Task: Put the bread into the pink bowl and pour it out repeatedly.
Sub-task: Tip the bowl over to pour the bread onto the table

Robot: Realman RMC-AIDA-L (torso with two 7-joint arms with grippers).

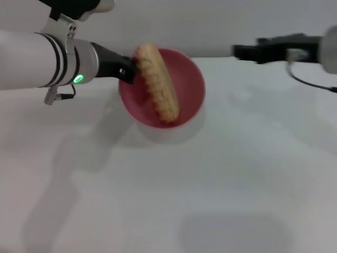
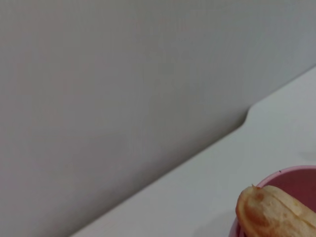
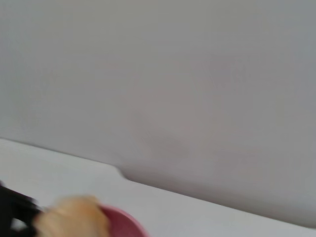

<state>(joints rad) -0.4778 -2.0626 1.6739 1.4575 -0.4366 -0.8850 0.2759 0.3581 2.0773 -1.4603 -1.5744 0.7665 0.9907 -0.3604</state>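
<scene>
- Holding the pink bowl (image 1: 138, 113) by its left rim, the left gripper (image 1: 128, 72) pinches the rim, bowl lifted and tipped toward the camera, shadow on the table (image 1: 168, 211) beneath.
- Bread (image 1: 157, 83) lies diagonally inside the bowl, far end poking over the far-left rim next to the gripper; so the put-in part looks done, the pour-out not finished (bread not yet out).
- Right gripper (image 1: 247, 52) hangs far right, well apart from the bowl, carrying nothing; cannot tell if its fingers are spread or together.
- Nothing else sits on the table; a plain wall (image 2: 123, 74) behind, no obstacle to tipping.
</scene>
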